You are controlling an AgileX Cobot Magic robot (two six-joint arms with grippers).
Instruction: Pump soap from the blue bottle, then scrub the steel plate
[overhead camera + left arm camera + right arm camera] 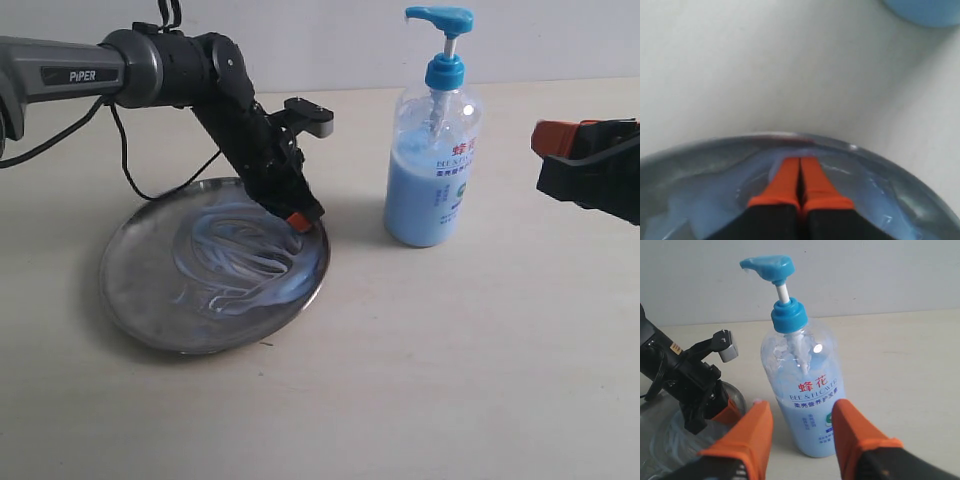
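The steel plate (150,320) lies at the left of the table, smeared with swirls of pale blue soap (245,265). My left gripper (296,220) is shut with nothing in it, its orange tips pressed down into the soap near the plate's right rim; up close the fingers (782,182) sit together on the wet metal (690,200). The blue bottle (432,175) stands upright right of the plate, pump head raised. My right gripper (800,415) hangs open well to the right of the bottle (802,390), off the table, its orange fingers (752,432) apart and holding nothing.
The beige tabletop (450,360) runs wide around plate and bottle. A black cable (135,180) trails from the left arm to the table behind the plate. A pale wall (330,40) closes the back.
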